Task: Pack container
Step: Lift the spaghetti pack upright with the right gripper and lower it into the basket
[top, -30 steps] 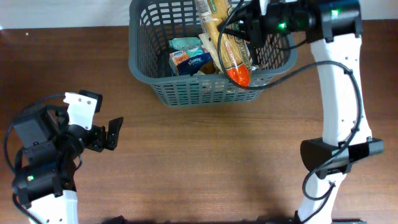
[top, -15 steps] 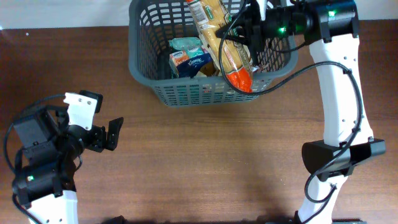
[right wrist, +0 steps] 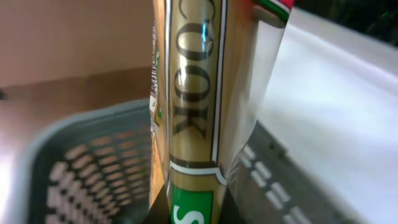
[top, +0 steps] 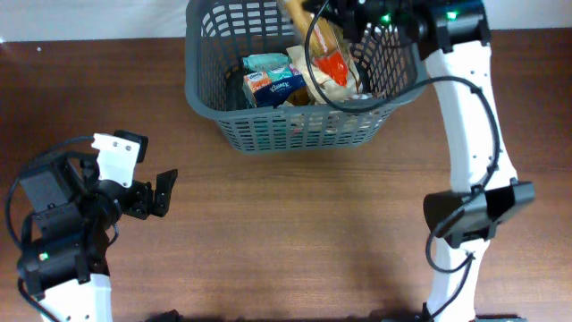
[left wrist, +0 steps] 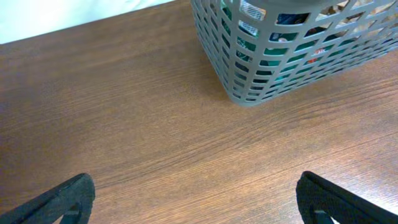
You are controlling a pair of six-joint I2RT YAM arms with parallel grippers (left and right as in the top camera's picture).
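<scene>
The left hand [top: 164, 194] is positioned at the near left of the table [top: 295, 241]. Its fingers are spread apart and nothing is held between them. The container [top: 295, 134] is placed at the far edge of the table, well apart from the left hand. A blue tissue pack [top: 275, 87] and a teal packet [top: 266, 63] are seen inside it. The right hand [top: 344, 20] is located over the far right part of the container and is clenched on a gold packet [top: 326, 54]. The packet is held tilted, with its orange end lowest, within the container's outline.
</scene>
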